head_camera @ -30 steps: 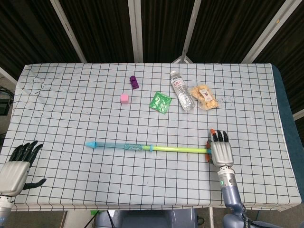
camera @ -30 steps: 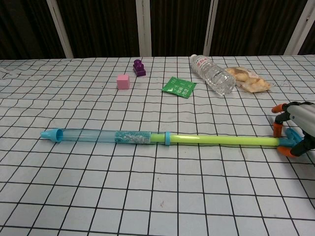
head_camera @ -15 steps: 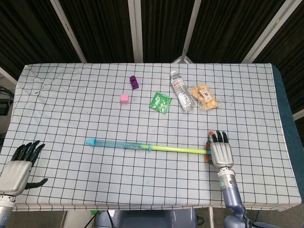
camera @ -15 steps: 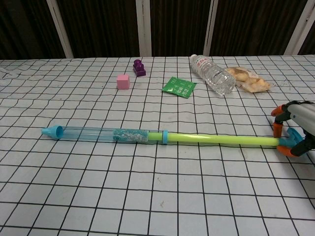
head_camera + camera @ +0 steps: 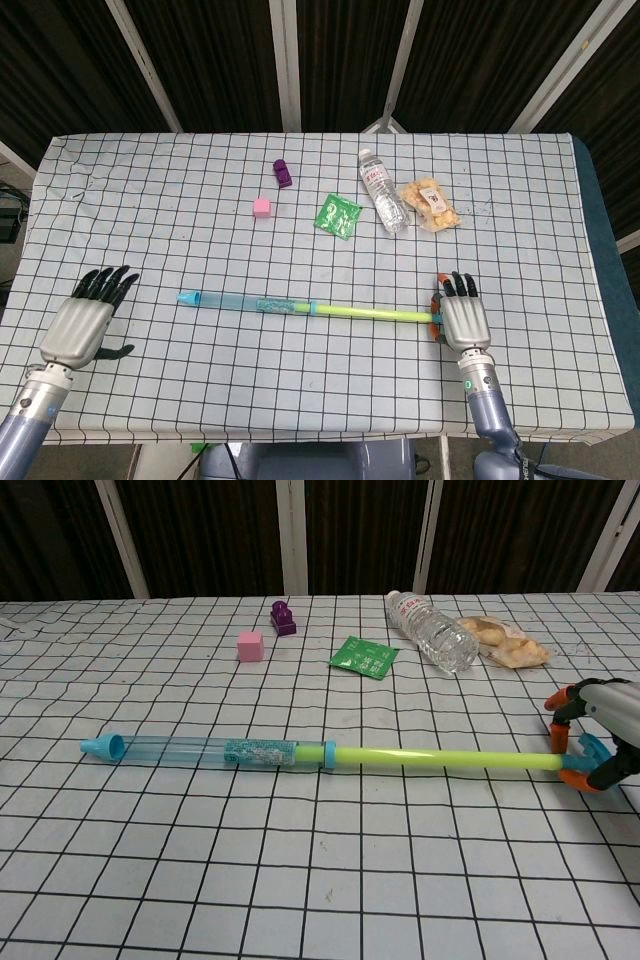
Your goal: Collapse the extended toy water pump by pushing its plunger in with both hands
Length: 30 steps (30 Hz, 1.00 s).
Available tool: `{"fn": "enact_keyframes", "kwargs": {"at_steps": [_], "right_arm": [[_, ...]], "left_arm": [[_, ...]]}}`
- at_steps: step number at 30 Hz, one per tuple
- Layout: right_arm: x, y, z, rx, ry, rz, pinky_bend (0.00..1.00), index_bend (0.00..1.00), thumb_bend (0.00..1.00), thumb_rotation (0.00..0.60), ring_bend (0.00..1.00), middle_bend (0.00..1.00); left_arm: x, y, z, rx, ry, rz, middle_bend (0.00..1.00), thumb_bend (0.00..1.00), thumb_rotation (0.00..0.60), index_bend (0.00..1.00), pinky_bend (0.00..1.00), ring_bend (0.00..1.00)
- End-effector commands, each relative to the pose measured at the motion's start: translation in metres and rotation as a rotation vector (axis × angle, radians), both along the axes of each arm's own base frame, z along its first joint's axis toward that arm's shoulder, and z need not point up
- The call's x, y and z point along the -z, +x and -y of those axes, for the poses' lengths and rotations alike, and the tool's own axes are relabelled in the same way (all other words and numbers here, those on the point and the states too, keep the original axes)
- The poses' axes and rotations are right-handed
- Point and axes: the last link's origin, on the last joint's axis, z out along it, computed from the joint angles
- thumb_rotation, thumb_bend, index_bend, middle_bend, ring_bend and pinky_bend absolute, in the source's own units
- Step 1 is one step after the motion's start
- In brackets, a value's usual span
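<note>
On the checked tablecloth [image 5: 200,400] I count one clear-blue toy water pump [image 5: 200,750] with its yellow-green plunger [image 5: 440,759] extended. My right hand [image 5: 463,322] grasps the plunger's blue handle [image 5: 572,760]; my left hand [image 5: 82,322], fingers spread, holds nothing, well left of the pump's nozzle. Beyond the pump: one clear water bottle [image 5: 432,630], label unreadable.

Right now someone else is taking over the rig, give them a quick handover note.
Right robot hand grips the pump's plunger handle at the table's right side. Left robot hand is open over the cloth, left of the nozzle, not touching it. The toy water pump lies flat, yellow plunger rod mostly out. Nothing collapsed yet. Left: brace the nozzle end, push the plunger in.
</note>
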Motion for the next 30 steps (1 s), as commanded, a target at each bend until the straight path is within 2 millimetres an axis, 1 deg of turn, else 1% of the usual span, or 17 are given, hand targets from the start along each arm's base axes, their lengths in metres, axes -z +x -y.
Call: {"fn": "enact_keyframes", "kwargs": {"at_steps": [1, 5, 7, 8, 12, 15, 17, 20, 24, 30], "right_arm": [[-0.001, 0.0, 0.0, 0.002, 0.001, -0.001, 0.0, 0.64, 0.47, 0.6, 0.0, 0.18], [-0.003, -0.001, 0.0, 0.002, 0.002, -0.001, 0.0, 0.64, 0.47, 0.6, 0.0, 0.18], [-0.004, -0.001, 0.0, 0.002, 0.004, -0.001, 0.0, 0.64, 0.47, 0.6, 0.0, 0.18], [-0.005, -0.001, 0.0, 0.001, 0.004, -0.003, 0.0, 0.64, 0.47, 0.6, 0.0, 0.18], [-0.007, 0.0, 0.0, -0.003, 0.004, -0.003, 0.0, 0.64, 0.47, 0.6, 0.0, 0.18], [-0.008, 0.0, 0.001, -0.005, 0.004, -0.003, 0.0, 0.64, 0.47, 0.6, 0.0, 0.18], [-0.009, 0.0, 0.001, -0.003, 0.004, -0.003, 0.0, 0.64, 0.47, 0.6, 0.0, 0.18], [-0.01, -0.001, 0.001, 0.0, 0.004, -0.002, 0.0, 0.64, 0.47, 0.6, 0.0, 0.18], [-0.012, -0.002, 0.001, -0.001, 0.003, -0.003, 0.0, 0.64, 0.47, 0.6, 0.0, 0.18], [-0.013, -0.004, 0.0, 0.004, 0.003, -0.001, 0.0, 0.64, 0.47, 0.6, 0.0, 0.18]], "left_arm": [[0.016, 0.032, -0.033, 0.038, -0.032, -0.007, 0.0, 0.13, 0.6, 0.16, 0.0, 0.0], [0.031, 0.047, -0.053, 0.03, -0.047, -0.032, 0.02, 0.16, 0.6, 0.22, 0.0, 0.0], [0.042, 0.053, -0.061, 0.008, -0.056, -0.037, 0.03, 0.17, 0.6, 0.3, 0.0, 0.0], [0.046, 0.055, -0.064, 0.0, -0.058, -0.038, 0.04, 0.17, 0.6, 0.31, 0.0, 0.0], [0.067, 0.067, -0.077, -0.024, -0.069, -0.062, 0.05, 0.19, 0.6, 0.35, 0.0, 0.0], [0.081, 0.073, -0.082, -0.025, -0.076, -0.08, 0.05, 0.21, 0.6, 0.37, 0.0, 0.0], [0.094, 0.078, -0.084, -0.029, -0.082, -0.099, 0.06, 0.22, 0.6, 0.38, 0.0, 0.0], [0.108, 0.082, -0.087, -0.038, -0.086, -0.12, 0.06, 0.25, 0.6, 0.4, 0.0, 0.0], [0.122, 0.087, -0.089, -0.047, -0.092, -0.136, 0.06, 0.29, 0.6, 0.42, 0.0, 0.0], [0.131, 0.086, -0.089, -0.057, -0.092, -0.165, 0.06, 0.33, 0.6, 0.43, 0.0, 0.0]]}}
